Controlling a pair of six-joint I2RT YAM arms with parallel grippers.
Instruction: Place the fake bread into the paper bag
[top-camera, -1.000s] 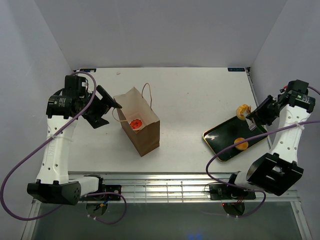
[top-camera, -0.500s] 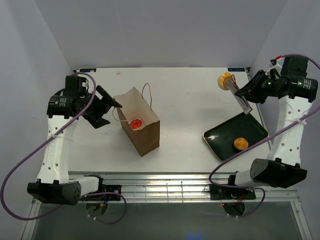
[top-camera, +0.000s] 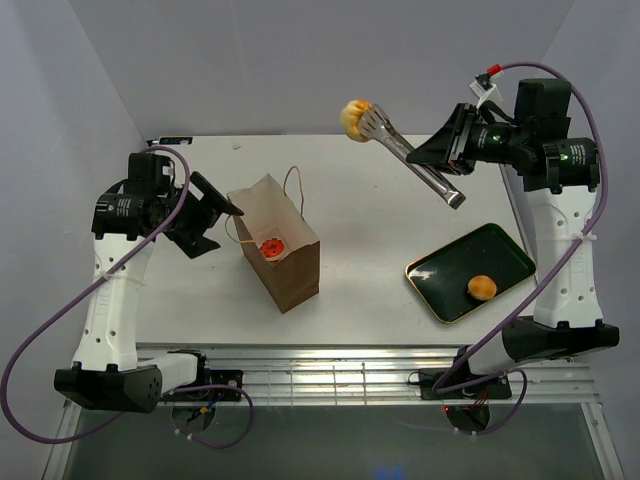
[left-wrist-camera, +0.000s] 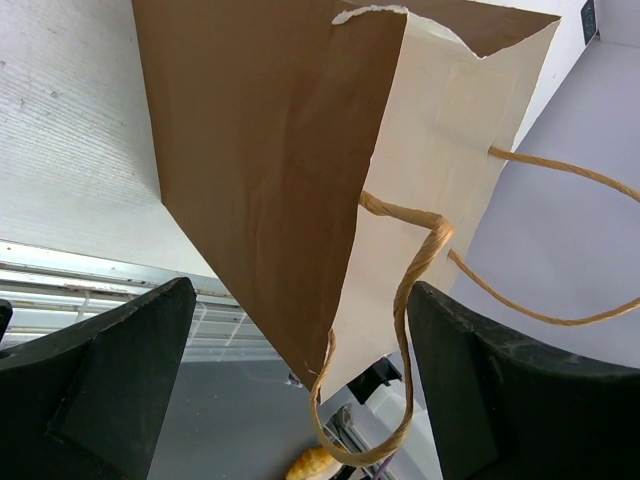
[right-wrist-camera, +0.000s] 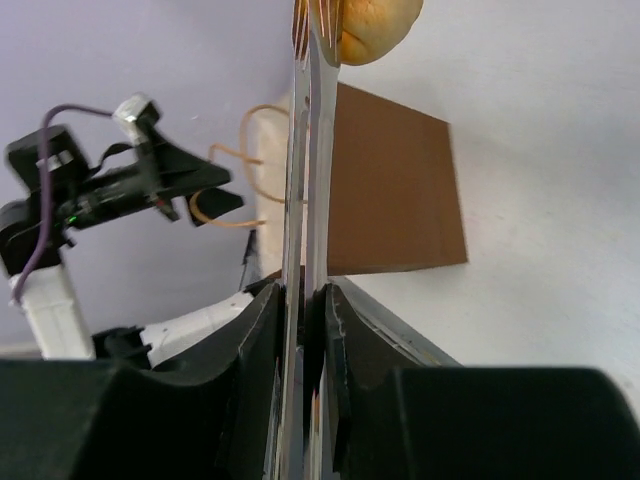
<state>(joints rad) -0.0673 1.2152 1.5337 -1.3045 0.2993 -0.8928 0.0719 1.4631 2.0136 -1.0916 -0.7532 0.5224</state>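
Note:
The brown paper bag (top-camera: 288, 262) stands upright left of centre, mouth open, with a red-frosted donut (top-camera: 270, 246) inside. My right gripper (top-camera: 455, 148) is shut on metal tongs (top-camera: 415, 160) raised high over the table's back. The tongs' tip pinches a golden bun (top-camera: 354, 115), also at the top of the right wrist view (right-wrist-camera: 375, 25). A second bun (top-camera: 482, 287) lies on the dark green tray (top-camera: 440, 278). My left gripper (top-camera: 212, 218) is open at the bag's left rim, and the bag's cord handle (left-wrist-camera: 420, 260) loops between its fingers (left-wrist-camera: 110, 380).
The tray sits at the table's right front, under the right arm. The bag's other cord handle (top-camera: 295, 185) arches up behind it. White walls close in the table on three sides. A metal rail (top-camera: 330, 375) runs along the near edge.
My right arm has lifted the tongs with the bun from beside the tray, up and leftward toward the bag. The left arm and the bag have not moved.

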